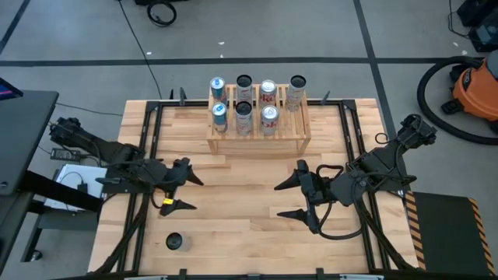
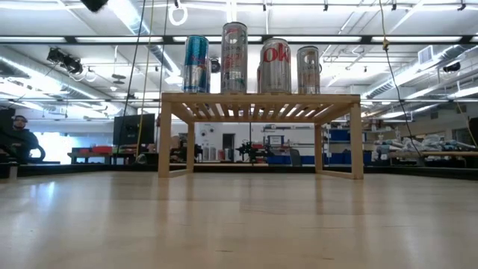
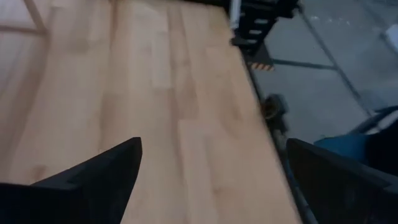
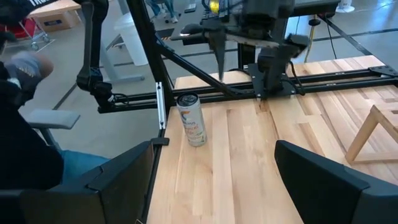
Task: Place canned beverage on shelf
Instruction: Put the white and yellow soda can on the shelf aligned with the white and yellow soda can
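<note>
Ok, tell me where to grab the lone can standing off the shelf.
Grip the can around its mid-body, coming in level from the side with the nearer, open left gripper. It stands upright with nothing touching it, so its round wall is free all around.

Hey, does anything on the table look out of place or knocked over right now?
Nothing is tipped or spilled. Seven cans stand upright on the shelf. One can still stands upright alone on the table, near the left corner of its front edge, away from the shelf. The left gripper and right gripper are both open and empty.
</note>
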You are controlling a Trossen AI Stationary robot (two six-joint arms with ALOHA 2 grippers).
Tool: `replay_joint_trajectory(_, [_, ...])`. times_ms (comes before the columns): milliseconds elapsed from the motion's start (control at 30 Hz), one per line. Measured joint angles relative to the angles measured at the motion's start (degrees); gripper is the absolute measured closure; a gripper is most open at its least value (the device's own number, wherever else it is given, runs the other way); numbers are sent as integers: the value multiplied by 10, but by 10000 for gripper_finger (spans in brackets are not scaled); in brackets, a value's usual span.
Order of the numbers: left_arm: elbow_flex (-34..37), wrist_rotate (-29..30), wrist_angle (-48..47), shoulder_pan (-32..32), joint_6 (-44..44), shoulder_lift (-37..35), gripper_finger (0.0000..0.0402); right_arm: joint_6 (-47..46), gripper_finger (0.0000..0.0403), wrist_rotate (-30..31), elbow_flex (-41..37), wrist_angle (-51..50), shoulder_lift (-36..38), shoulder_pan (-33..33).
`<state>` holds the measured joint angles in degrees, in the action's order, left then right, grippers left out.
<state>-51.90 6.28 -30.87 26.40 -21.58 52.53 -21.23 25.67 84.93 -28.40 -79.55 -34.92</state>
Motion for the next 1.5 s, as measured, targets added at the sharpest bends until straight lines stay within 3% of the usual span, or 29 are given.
replay_joint_trajectory(233, [-45, 5, -53, 42, -71, 0, 1, 0, 58, 1, 0, 0, 0, 0])
replay_joint_trajectory(400, [-45, 31, -116, 53, -177, 16, 1, 0, 58, 2, 0, 0, 0, 0])
replay_joint_trajectory(600, [-44, 19, -169, 54, -309, 59, 1, 4, 58, 2, 0, 0, 0, 0])
replay_joint_trajectory(967, [-44, -39, -174, 65, -477, 107, 2, 4, 58, 2, -5, -28, 0, 0])
replay_joint_trajectory(1500, [-44, -41, -170, 159, -639, 174, 2, 1, 58, -11, -52, 18, 0, 0])
